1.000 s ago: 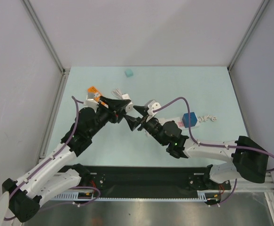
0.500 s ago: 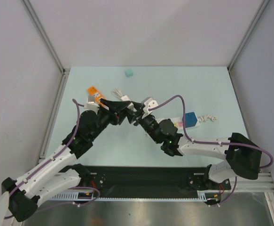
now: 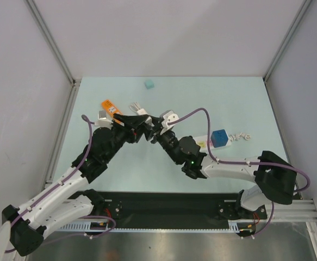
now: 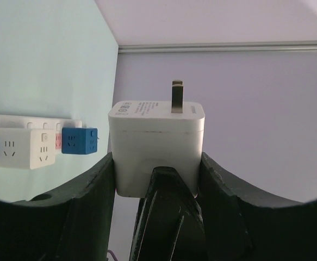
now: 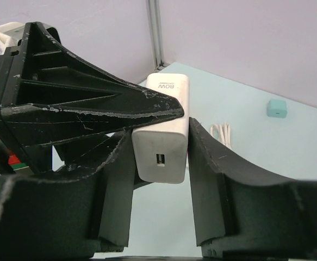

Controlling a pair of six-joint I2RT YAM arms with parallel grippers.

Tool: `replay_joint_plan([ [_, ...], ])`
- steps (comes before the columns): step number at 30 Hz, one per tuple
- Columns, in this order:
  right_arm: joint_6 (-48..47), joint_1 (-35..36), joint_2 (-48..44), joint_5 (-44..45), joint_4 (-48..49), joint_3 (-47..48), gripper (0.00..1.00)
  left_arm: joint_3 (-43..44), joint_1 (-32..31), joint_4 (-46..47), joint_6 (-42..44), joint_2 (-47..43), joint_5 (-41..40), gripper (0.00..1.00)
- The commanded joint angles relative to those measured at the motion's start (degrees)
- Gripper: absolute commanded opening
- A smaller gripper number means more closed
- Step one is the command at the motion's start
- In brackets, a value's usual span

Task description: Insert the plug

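In the left gripper [image 4: 157,157], the plug [image 4: 157,128]

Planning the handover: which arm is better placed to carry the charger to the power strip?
Right, probably. The power strip lies on its side of the table, and the right gripper flanks the charger that the left gripper holds.

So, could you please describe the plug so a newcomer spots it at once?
On the pale green table, look where the two arms meet. The white charger sits between the left fingers, metal prong showing. Unlike the white cube on the power strip, it is held.
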Motion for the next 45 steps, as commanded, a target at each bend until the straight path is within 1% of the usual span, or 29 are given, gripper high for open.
replay_joint_plan([
  [1,1.92,-0.04,1.98,3.96,0.73,3.1,0.41,0.56,-0.94,4.64,0.69,-1.26,3.5,0.0],
  [3,2.18,-0.04,2.59,3.96,0.38,3.63,0.51,0.65,-1.03,4.64,1.22,-1.17,3.24,0.0],
  [4,2.27,0.04,2.77,4.4,-0.32,4.33,0.52,0.83,-1.03,4.64,1.66,-1.0,3.15,0.0],
  [5,2.45,0.13,2.86,4.58,-0.68,4.51,0.5,0.92,-0.95,4.55,1.92,-1.08,3.24,0.0],
  [7,2.71,0.22,2.86,4.93,-0.68,4.34,0.37,1.09,-0.95,4.38,2.45,-0.91,3.15,0.0],
  [8,2.8,0.22,2.77,4.76,-0.68,4.33,0.2,1.35,-1.03,4.38,3.41,-0.82,3.32,0.0],
  [9,2.8,0.22,2.77,4.67,-0.94,4.33,0.11,1.88,-1.03,4.29,4.64,-0.56,3.67,0.0],
  [10,2.97,0.22,2.34,4.32,-1.9,4.33,0.02,2.67,-0.95,3.77,6.04,-0.21,4.55,0.04],
  [11,3.32,0.22,2.07,4.31,-2.69,4.33,0.0,3.54,-0.94,2.98,7.36,0.41,4.82,0.17],
  [12,4.02,-0.04,1.37,3.97,-3.75,4.42,0.0,4.86,-1.03,2.36,9.98,0.85,5.34,0.51],
  [13,6.47,-0.22,0.06,2.57,-7.85,4.6,0.0,5.48,-0.95,2.1,11.14,1.2,7.17,0.68],
  [16,11.22,-2.76,-2.67,-1.47,-15.41,3.99,0.0,8.12,-1.03,-2.56,14.4,2.34,8.24,0.99],
  [21,13.78,-7.41,-11.8,-4.21,-28.43,1.09,0.0,9.09,-0.94,-8.53,19.75,2.35,9.92,1.0],
  [22,14.48,-8.3,-13.3,-5.43,-34.37,0.73,0.0,9.18,-1.03,-9.41,20.55,2.43,10.0,1.0],
  [24,15.54,-11.88,-18.55,-6.49,-40.9,0.64,0.0,9.44,-0.94,-11.69,23.26,2.61,10.44,1.0],
  [25,16.07,-13.91,-19.98,-8.85,-49.81,2.47,0.0,9.7,-0.94,-12.58,24.5,2.78,10.62,1.0],
  [26,16.94,-16.02,-21.47,-11.04,-55.12,3.97,0.0,9.79,-0.94,-13.11,25.9,2.87,10.71,1.0],
  [27,17.99,-21.35,-23.31,-14.2,-61.0,6.24,0.0,9.97,-0.86,-13.37,30.18,2.87,11.67,1.0],
  [28,18.35,-24.1,-23.94,-20.93,-71.15,10.62,0.0,10.32,-0.51,-13.55,33.44,3.48,12.63,1.0],
  [29,18.88,-26.73,-23.86,-23.26,-76.74,14.06,0.0,12.58,0.19,-16.25,40.35,4.01,13.69,1.0],
  [30,21.32,-30.07,-22.21,-25.37,-82.62,17.31,0.0,14.43,2.11,-19.15,43.55,4.89,13.44,1.0],
  [31,21.95,-36.28,-20.97,-30.53,-93.99,20.56,0.0,16.37,2.83,-21.87,46.54,5.68,12.21,1.0],
  [32,22.05,-39.56,-19.74,-34.14,-98.55,26.51,0.0,19.69,3.36,-24.16,52.32,7.34,11.16,1.0],
  [33,21.61,-42.2,-18.34,-41.4,-104.33,28.14,0.0,20.94,4.23,-27.58,54.64,8.05,9.06,1.0],
  [34,21.17,-47.02,-18.06,-45.65,-105.87,29.37,0.0,21.91,4.41,-28.75,56.49,8.58,9.04,1.0],
  [36,21.26,-51.0,-18.06,-56.88,-107.46,30.35,0.0,22.98,4.94,-29.64,61.06,10.16,7.72,1.0],
  [37,21.78,-53.63,-18.15,-59.21,-108.25,30.52,0.0,23.24,4.94,-29.9,62.12,10.86,8.24,1.0],
  [39,21.96,-54.88,-18.06,-65.0,-108.52,30.53,0.0,23.5,5.21,-30.77,64.85,13.41,8.42,1.0],
  [45,23.72,-55.76,-17.88,-74.51,-106.94,29.91,0.0,23.15,5.21,-33.41,69.69,18.77,10.53,1.0],
])
